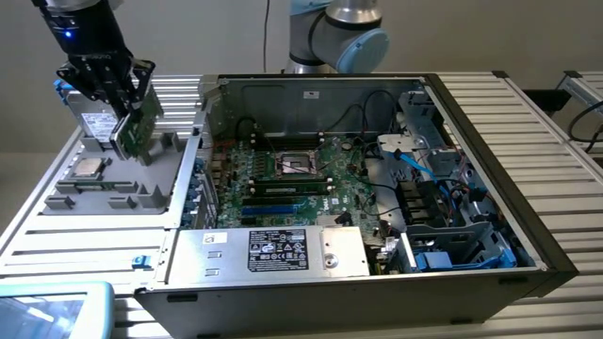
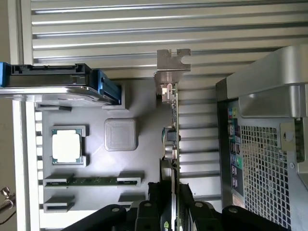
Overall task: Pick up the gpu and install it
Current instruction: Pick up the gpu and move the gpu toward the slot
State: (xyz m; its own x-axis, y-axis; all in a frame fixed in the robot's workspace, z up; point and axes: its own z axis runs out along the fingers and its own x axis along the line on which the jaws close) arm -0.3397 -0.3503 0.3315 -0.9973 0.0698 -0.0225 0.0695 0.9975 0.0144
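Gripper point(image 1: 121, 95) is clamped on the gpu point(image 1: 138, 131), holding it tilted over the grey parts tray point(image 1: 155, 208), on the exterior view's left of the open case point(image 1: 499, 191). It looks light, stiff and fragile, best held by the board edges. Thin green card, silver end bracket point(image 2: 172, 65) opposite the fingers.

From my station I counted two arms and one gripper point(image 1: 127, 106). There was one gpu point(image 1: 138, 131). I saw one case point(image 1: 504, 176), and inside it one motherboard point(image 1: 349, 201) and one power supply point(image 1: 273, 251). On that board I made out one CPU socket point(image 1: 295, 164). I tallied two memory sticks: one fitted stick point(image 1: 292, 189) on the board and one loose stick point(image 2: 91, 181). I also noted one grey tray point(image 2: 144, 108), one CPU point(image 2: 66, 146) and one drive point(image 2: 48, 79).
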